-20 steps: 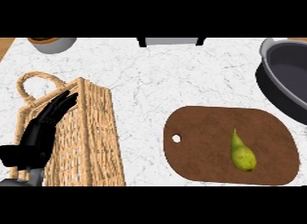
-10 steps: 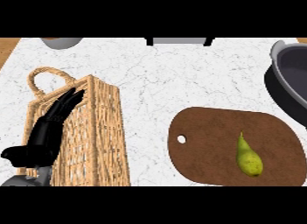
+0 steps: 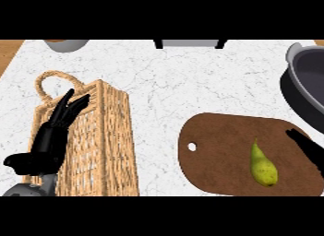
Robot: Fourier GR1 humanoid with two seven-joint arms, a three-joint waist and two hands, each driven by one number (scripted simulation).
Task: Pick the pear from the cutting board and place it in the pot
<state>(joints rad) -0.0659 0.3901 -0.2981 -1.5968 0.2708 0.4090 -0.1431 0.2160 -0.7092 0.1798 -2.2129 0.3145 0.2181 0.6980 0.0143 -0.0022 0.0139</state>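
A yellow-green pear (image 3: pixel 262 165) lies on the brown cutting board (image 3: pixel 219 156) at the lower right, stem pointing away from me. The dark grey pot (image 3: pixel 314 90) stands at the right edge, partly cut off by the view. My right hand (image 3: pixel 315 157) comes in from the right edge with straight fingers, its tip just right of the pear and apart from it. My left hand (image 3: pixel 50 138) rests open at the lower left, fingers straight, over the wicker basket.
A wicker basket (image 3: pixel 99 138) with a looped handle stands at the left on the white marble counter (image 3: pixel 178 87). A grey bowl (image 3: pixel 65 44) and a dark object (image 3: pixel 189 44) sit at the far edge. Wooden surface shows at the top left corner.
The view has shifted, so everything sits further right. My right hand has entered from the right edge beside the pear. The left hand's fingers have spread.
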